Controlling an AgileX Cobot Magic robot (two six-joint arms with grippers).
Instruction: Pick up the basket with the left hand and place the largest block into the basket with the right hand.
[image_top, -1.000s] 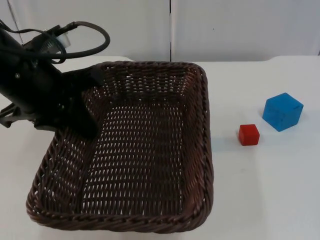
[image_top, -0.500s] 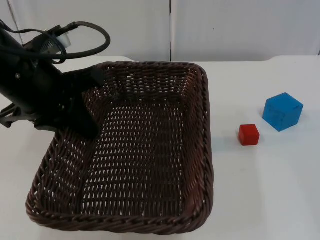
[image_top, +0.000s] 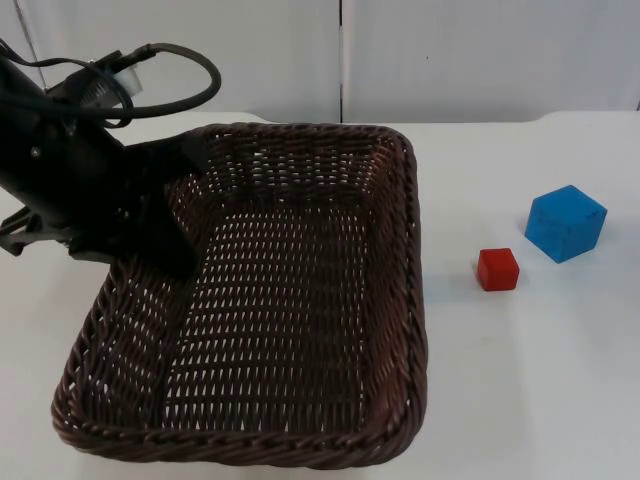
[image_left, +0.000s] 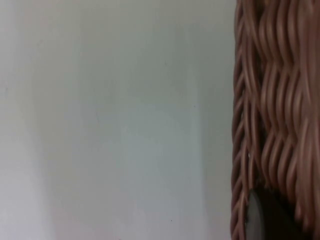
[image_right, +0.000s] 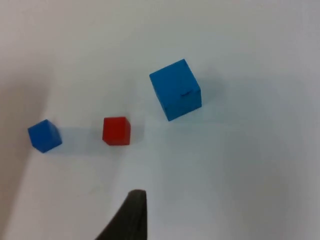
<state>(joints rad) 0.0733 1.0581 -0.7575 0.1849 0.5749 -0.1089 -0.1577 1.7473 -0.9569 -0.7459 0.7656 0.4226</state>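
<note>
The brown wicker basket (image_top: 408, 190) takes up the left and middle of the table. My left gripper (image_top: 168, 232) is shut on its left rim, and the woven rim (image_left: 270, 100) passes close by in the left wrist view. The largest block, a blue cube (image_top: 565, 223), rests on the table right of the basket; the right wrist view has it too (image_right: 175, 89). A small red cube (image_top: 497, 269) lies between it and the basket. My right gripper (image_right: 132, 220) hovers above the table, apart from all blocks.
A small blue cube (image_right: 45, 136) lies left of the red one in the right wrist view. The white table (image_top: 540, 380) has free room in front of the blocks. The grey partition wall (image_top: 480, 50) closes the back.
</note>
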